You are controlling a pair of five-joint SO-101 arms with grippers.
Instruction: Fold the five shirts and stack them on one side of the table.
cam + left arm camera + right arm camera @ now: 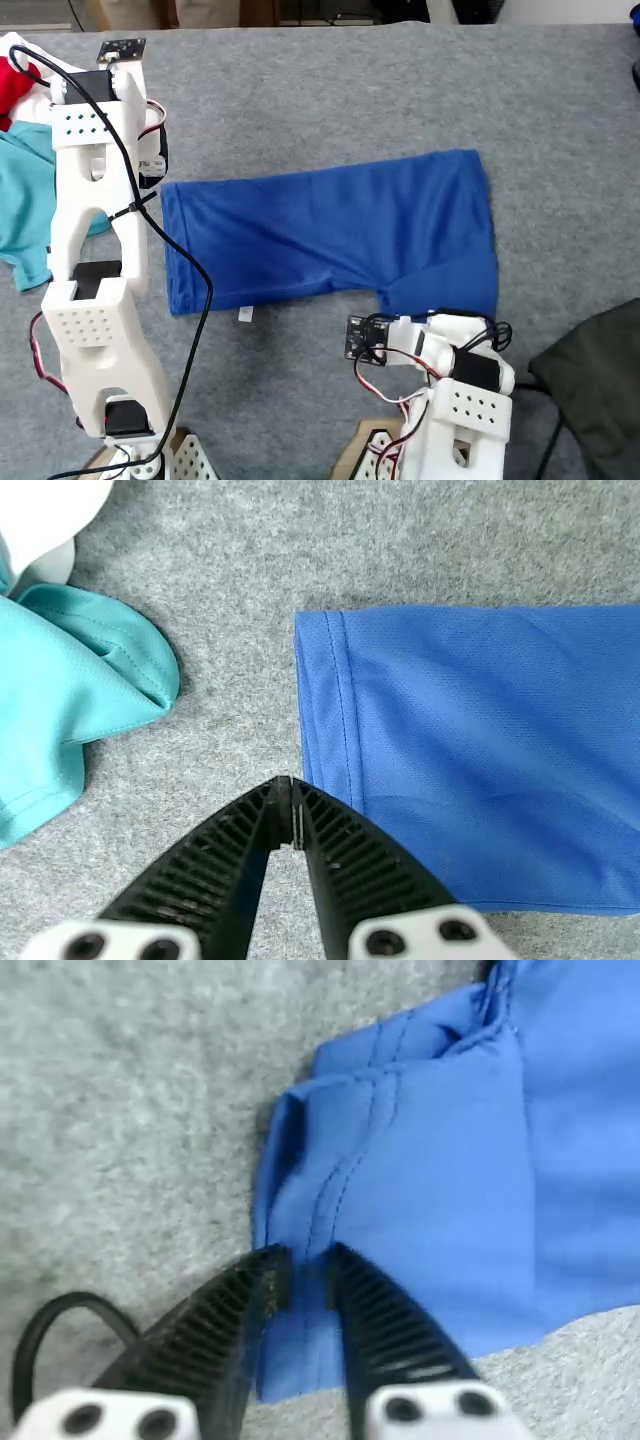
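Beside blue shirt (480,750), left claw (287,805) pressed together; right claw (305,1260) pinches it (at the hem)

High view looks down; 2 wrist views closely share the blue shirt (330,235).

On the table (350,90), the shirt pile (25,200) lies left of the spread shirt (330,235).

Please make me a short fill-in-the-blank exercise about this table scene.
1. The spread shirt on the grey table is ____.
2. The left gripper has its jaws ____, holding nothing.
3. The crumpled shirt near it is ____.
Missing words: blue; shut; teal.
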